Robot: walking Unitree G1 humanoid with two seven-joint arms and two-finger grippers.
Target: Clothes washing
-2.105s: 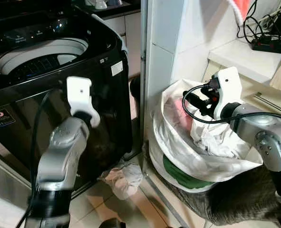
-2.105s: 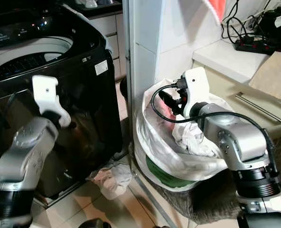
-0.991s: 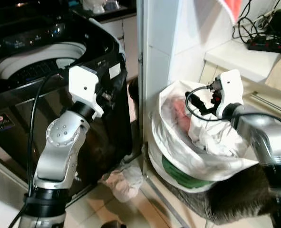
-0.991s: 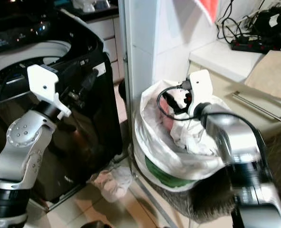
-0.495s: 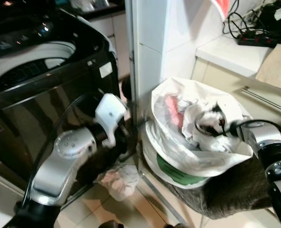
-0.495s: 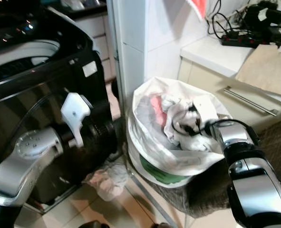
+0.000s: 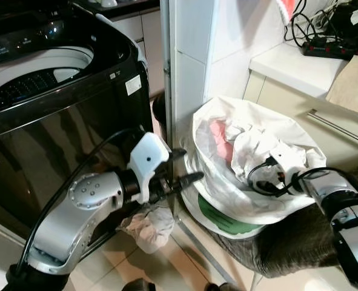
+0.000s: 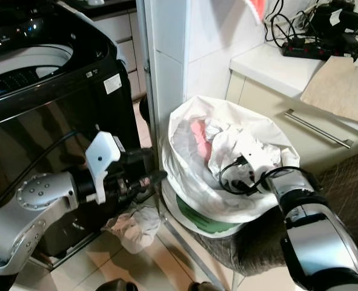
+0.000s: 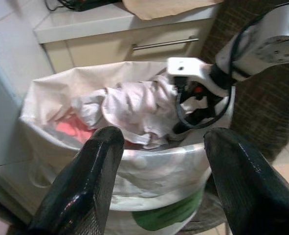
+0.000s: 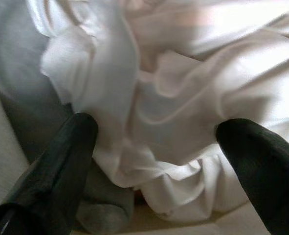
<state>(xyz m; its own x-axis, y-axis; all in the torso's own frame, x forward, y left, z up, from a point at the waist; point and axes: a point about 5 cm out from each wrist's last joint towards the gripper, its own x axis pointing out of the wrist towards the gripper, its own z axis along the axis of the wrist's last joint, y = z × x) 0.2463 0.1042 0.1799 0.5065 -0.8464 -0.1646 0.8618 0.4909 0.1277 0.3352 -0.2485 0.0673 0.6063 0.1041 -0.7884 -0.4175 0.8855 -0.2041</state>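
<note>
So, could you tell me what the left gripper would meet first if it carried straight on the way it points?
Most likely the white laundry bag: the left gripper, fingers open, aims at its near wall, with the white clothes beyond the rim.

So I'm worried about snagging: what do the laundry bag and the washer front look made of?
The bag looks like thin white plastic film: it crinkles, shines a little and is translucent. The washer front looks like glossy black glass or lacquered panel, since it mirrors the room; which one I can't tell.
</note>
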